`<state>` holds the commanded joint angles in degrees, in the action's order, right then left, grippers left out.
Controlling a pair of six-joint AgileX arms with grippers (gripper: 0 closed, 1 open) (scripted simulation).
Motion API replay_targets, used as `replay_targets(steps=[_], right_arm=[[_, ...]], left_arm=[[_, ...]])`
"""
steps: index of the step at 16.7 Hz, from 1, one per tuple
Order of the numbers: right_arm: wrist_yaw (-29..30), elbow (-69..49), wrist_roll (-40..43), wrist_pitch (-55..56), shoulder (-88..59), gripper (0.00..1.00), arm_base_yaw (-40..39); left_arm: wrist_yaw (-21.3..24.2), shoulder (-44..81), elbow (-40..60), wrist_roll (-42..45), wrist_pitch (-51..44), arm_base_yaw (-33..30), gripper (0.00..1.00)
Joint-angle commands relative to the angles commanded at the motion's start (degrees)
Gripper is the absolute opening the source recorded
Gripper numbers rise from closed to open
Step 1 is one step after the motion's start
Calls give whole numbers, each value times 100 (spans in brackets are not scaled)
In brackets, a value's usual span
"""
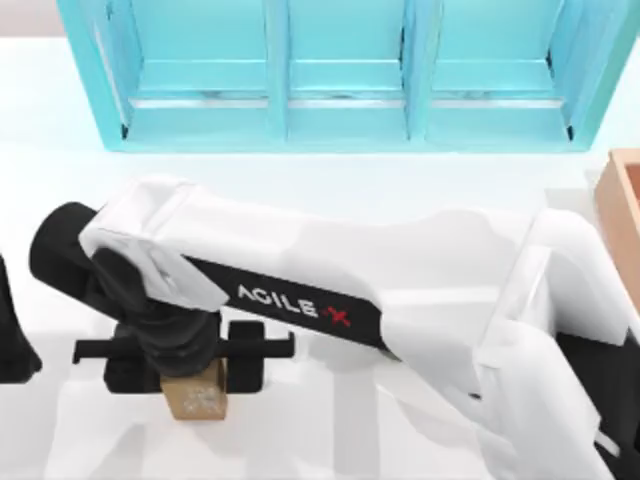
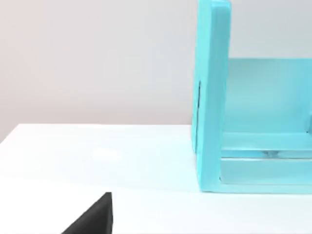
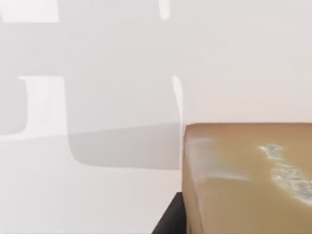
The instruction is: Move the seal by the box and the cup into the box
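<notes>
The seal (image 1: 196, 397), a small tan block with white marks on its top, sits near the table's front left. My right arm reaches across from the right, and my right gripper (image 1: 190, 375) is directly over the seal with a black finger on each side of it, shut on it. In the right wrist view the seal (image 3: 248, 180) is very close, with one dark finger (image 3: 170, 219) against its side. The peach-tan box (image 1: 624, 200) shows at the right edge. The cup is out of view. My left arm (image 1: 12, 340) stays parked at the left edge.
A turquoise shelf cabinet (image 1: 340, 70) runs along the back of the table, and its side wall (image 2: 212, 97) is in the left wrist view. White tabletop (image 1: 330, 180) lies between the cabinet and my right arm.
</notes>
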<state>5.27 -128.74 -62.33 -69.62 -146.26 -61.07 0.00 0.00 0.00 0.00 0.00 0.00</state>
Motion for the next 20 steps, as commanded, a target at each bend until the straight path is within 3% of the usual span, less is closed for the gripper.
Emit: replay_targets(steps=[4,5,15,20], right_arm=[[0,0,0,0,0,2,0],[0,0,0,0,0,0,0],[-3,103,22,-21,93,0,10],[-32,1093,316,-140,1314,0,311]], left_arm=[[0,0,0,0,0,0,100],[0,0,0,0,0,0,100],[0,0,0,0,0,0,100],[0,0,0,0,0,0,100]])
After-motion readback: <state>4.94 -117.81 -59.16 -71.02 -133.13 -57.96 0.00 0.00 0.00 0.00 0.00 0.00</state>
